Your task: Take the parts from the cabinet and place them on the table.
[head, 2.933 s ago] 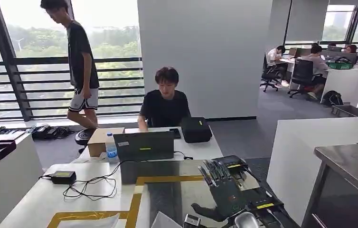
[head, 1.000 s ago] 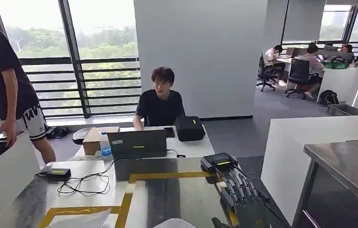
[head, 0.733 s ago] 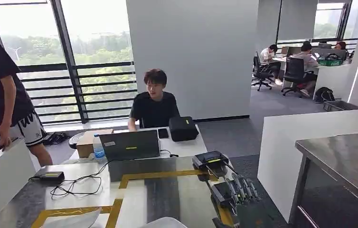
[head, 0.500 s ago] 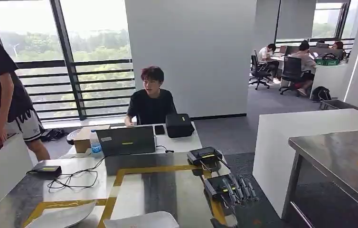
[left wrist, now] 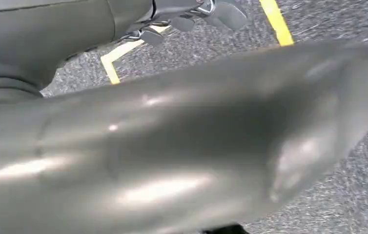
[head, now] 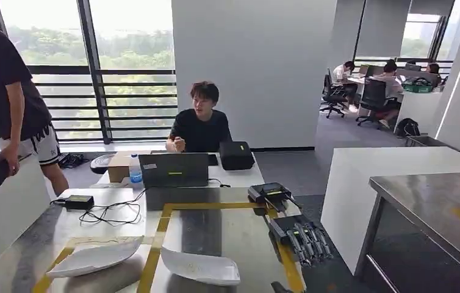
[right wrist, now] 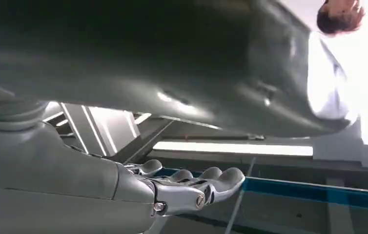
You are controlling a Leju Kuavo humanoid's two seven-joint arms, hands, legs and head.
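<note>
Two white parts, one (head: 96,257) at 8 o'clock and one (head: 200,267) at 6, are lying on the table (head: 215,229). Right hand (head: 308,241) is hovering over the table's 4 o'clock edge, fingers straight, holding nothing. Left hand's (left wrist: 192,12) state: cannot tell.

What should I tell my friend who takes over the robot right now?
Left hand: away from both parts; grip unclear.
Right hand: fingers straight, at the table edge beside the right part; grip unclear.
Done: both parts are on the table's near end.
Left: make sure both lie flat.
</note>
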